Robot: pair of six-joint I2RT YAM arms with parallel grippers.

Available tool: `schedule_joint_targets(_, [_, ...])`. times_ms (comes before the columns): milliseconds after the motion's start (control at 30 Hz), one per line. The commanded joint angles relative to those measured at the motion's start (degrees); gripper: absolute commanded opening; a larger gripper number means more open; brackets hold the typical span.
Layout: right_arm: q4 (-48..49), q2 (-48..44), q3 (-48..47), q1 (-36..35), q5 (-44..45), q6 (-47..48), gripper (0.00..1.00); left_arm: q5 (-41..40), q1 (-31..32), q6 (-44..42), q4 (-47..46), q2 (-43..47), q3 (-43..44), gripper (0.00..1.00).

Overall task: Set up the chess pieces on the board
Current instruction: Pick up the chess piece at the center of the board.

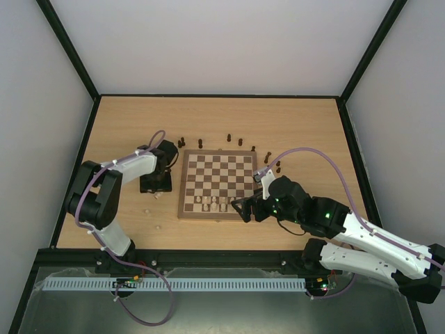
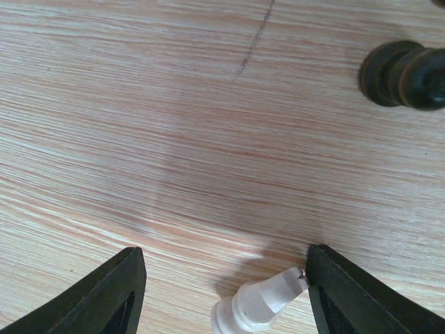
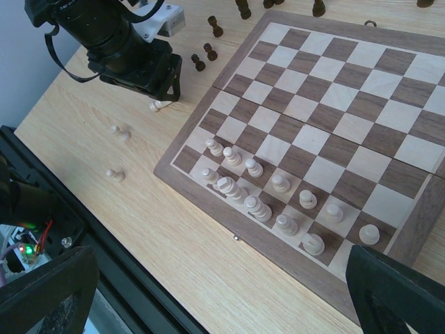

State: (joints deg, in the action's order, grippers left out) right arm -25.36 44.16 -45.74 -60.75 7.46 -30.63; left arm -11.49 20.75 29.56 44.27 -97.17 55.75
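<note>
The board point(image 1: 222, 170) lies mid-table; it also shows in the right wrist view point(image 3: 327, 104). Several cream chess pieces point(image 1: 208, 203) stand on its two near rows point(image 3: 254, 205). Dark pieces point(image 1: 200, 143) stand on the table behind and right of it. My left gripper point(image 1: 154, 184) is low over the table left of the board, open, with a cream piece point(image 2: 261, 306) lying between the fingers, its tip touching the right finger point(image 2: 334, 285). My right gripper point(image 1: 243, 207) hovers open and empty over the board's near right edge point(image 3: 222, 292).
Two cream pawns point(image 1: 147, 211) point(image 1: 158, 226) stand on the table left of the board, also in the right wrist view point(image 3: 119, 131) point(image 3: 114, 175). A dark piece point(image 2: 407, 73) stands just beyond the left gripper. The table's black near rail point(image 3: 83, 236) is close.
</note>
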Motion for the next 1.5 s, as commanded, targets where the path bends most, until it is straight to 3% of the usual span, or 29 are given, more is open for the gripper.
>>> schedule_joint_targets(0, [0.31,-0.74,0.56,0.05,-0.41,0.71,0.99,-1.17,-0.69,-0.73,0.3,-1.06,0.58,0.67])
schedule_joint_targets(167, [0.24,-0.83,0.56,0.02,-0.26,0.67,0.99,-0.43,-0.78,-1.04,-0.09,-1.26,0.34,0.64])
schedule_joint_targets(467, [0.39,-0.74,0.56,-0.02,-0.41,0.75,0.99,3.56,-0.45,-0.93,-1.61,0.24,-2.28,0.49])
schedule_joint_targets(900, [0.45,-0.92,0.65,-0.07,-0.44,0.75,0.99,4.63,0.16,-1.01,-1.56,0.38,-2.4,0.23])
schedule_joint_targets(1067, [0.41,-0.88,0.65,-0.07,-0.5,0.75,0.99,5.02,0.16,-0.98,-1.64,0.65,-2.66,0.03])
schedule_joint_targets(1467, [0.34,-0.36,0.65,0.02,-0.01,0.66,0.99,4.6,0.16,-0.67,-0.27,3.65,-1.21,0.02])
